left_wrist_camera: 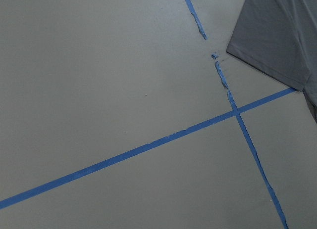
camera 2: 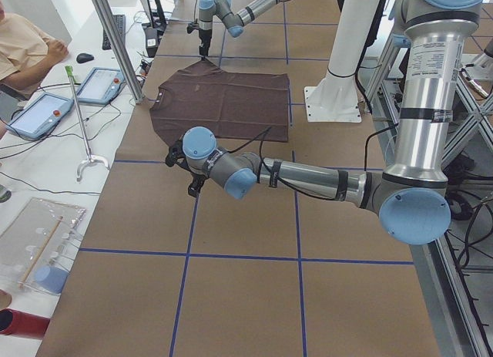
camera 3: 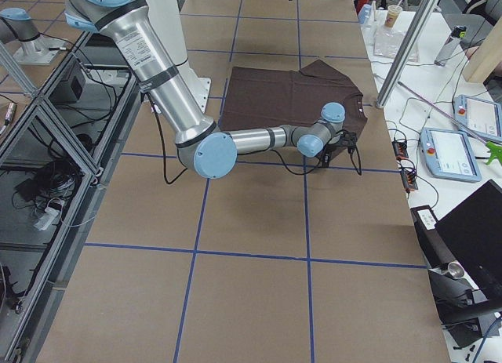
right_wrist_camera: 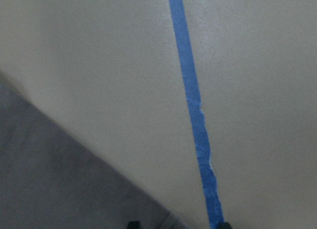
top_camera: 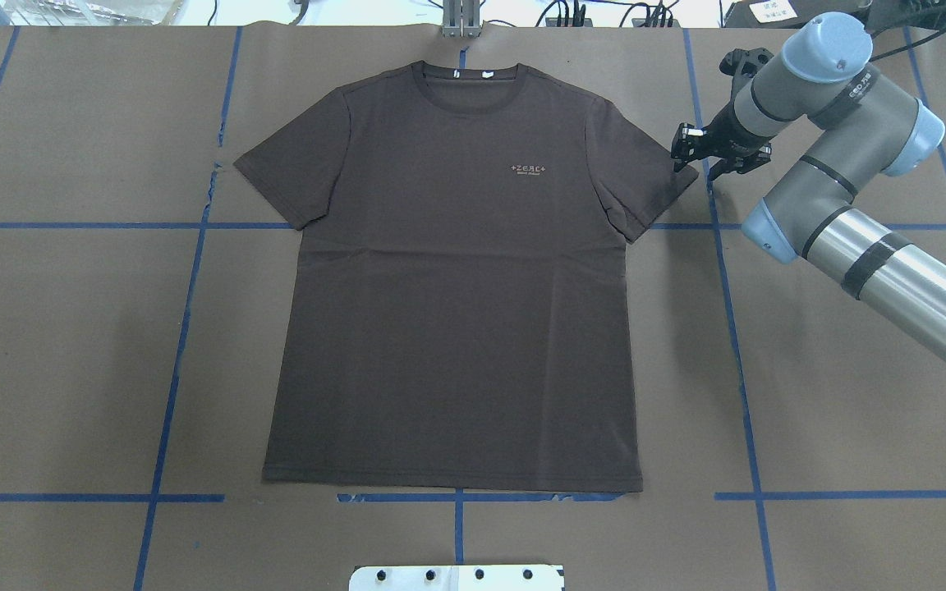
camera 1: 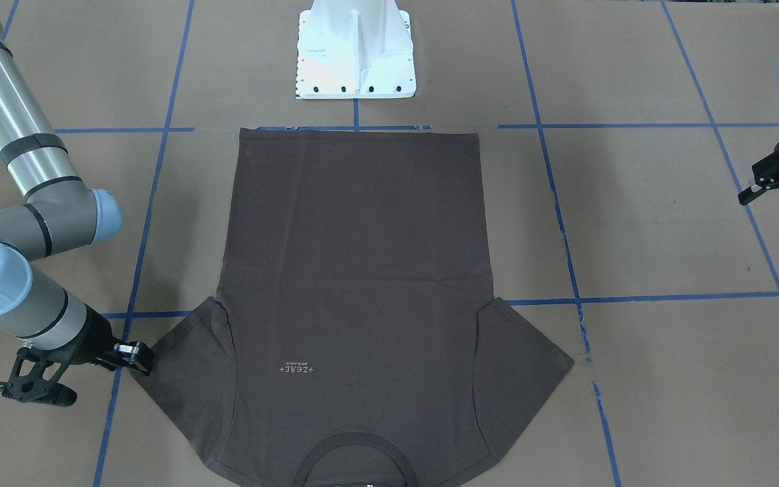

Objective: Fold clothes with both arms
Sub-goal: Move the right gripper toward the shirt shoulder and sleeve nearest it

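Note:
The dark brown-grey T-shirt (top_camera: 456, 312) lies spread flat and front up on the brown table, its collar (top_camera: 466, 78) on the far side from the robot and its pale logo (top_camera: 529, 169) showing. My right gripper (top_camera: 691, 152) hovers low at the tip of the shirt's right-hand sleeve (top_camera: 645, 176); its fingertips (right_wrist_camera: 223, 224) stand apart, open, with the sleeve's tip between them. The same gripper (camera 1: 138, 358) sits at the sleeve in the front view. My left gripper (camera 1: 775, 203) hangs open well clear of the other sleeve (left_wrist_camera: 282, 36), holding nothing.
Blue tape lines (top_camera: 736, 328) grid the table. The white pedestal base (camera 1: 356, 51) stands just behind the shirt's hem. Beyond the far table edge are a metal post (camera 2: 115, 41), tablets (camera 2: 42, 114) and a seated person (camera 2: 23, 48).

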Controlling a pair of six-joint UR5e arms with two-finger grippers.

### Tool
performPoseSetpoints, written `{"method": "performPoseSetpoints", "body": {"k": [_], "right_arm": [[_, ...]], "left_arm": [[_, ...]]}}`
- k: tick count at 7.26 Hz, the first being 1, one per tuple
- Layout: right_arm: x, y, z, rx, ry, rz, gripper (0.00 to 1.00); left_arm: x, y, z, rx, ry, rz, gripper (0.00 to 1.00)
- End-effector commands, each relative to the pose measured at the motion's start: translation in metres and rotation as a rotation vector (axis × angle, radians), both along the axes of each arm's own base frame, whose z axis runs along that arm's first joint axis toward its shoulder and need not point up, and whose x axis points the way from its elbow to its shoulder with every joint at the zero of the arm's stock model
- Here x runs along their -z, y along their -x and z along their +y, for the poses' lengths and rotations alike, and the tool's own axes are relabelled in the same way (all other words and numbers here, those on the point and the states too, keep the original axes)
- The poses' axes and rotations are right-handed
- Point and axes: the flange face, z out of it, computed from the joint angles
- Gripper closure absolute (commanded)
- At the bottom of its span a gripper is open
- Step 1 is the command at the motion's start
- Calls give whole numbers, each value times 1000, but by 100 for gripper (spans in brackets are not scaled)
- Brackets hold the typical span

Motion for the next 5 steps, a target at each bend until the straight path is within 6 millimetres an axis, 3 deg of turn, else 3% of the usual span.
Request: {"method": "performPoseSetpoints", "body": {"k": [1,2,4,5], "right_arm": [[-1,0,0,-2,1,2,44],[-1,1,0,0,1,2,46],[-1,1,0,-1,2,2,71],[-2,3,1,1,4,2,75]], "left_arm": [[-1,1,0,2,1,0,0],[-1,3,0,5,1,0,0],[1,5,0,11,0,1,0],[1,5,0,12,2,1,0]]}}
